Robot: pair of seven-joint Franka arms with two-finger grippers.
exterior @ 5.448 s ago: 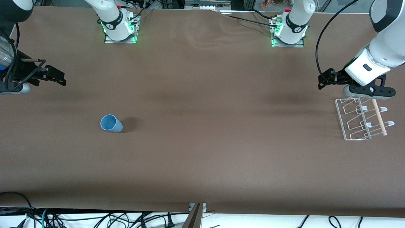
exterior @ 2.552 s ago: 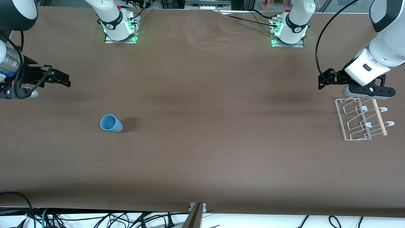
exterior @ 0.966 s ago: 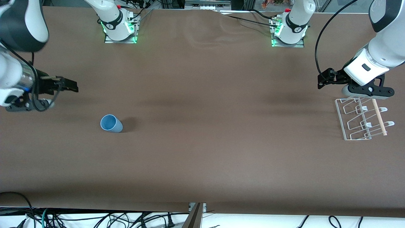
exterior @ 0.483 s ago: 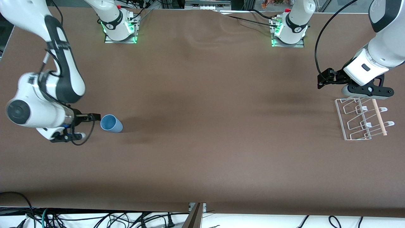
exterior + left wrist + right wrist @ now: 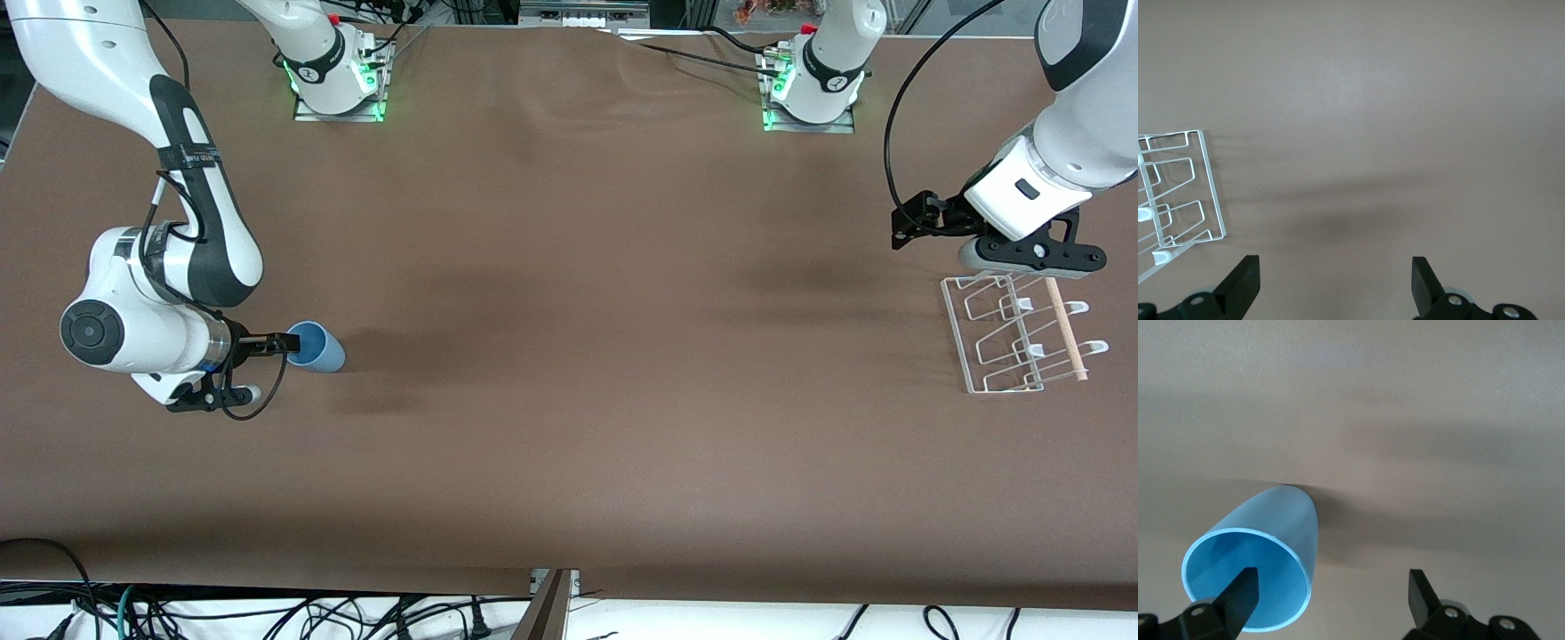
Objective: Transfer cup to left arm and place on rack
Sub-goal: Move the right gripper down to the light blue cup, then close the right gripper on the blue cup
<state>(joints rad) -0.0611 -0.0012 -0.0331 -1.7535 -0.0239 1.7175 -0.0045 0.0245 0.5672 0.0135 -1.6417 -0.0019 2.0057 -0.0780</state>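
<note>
A small light-blue plastic cup (image 5: 317,348) stands upright on the brown tabletop (image 5: 569,427), toward the right arm's end, its open mouth turned up to the right pincer (image 5: 286,346). That pincer sits low at the cup's rim, one black fingertip (image 5: 291,340) right at the mouth; whether it touches is hard to tell. The white right arm with black joints (image 5: 169,267) bends down to it from its base. At the other end, the clear-and-white wire rack with a pale wooden rod (image 5: 1013,333) rests on the tabletop. The left pincer (image 5: 1036,258) hangs over the rack's edge farther from the front camera, under the waiting white left arm (image 5: 1062,151).
</note>
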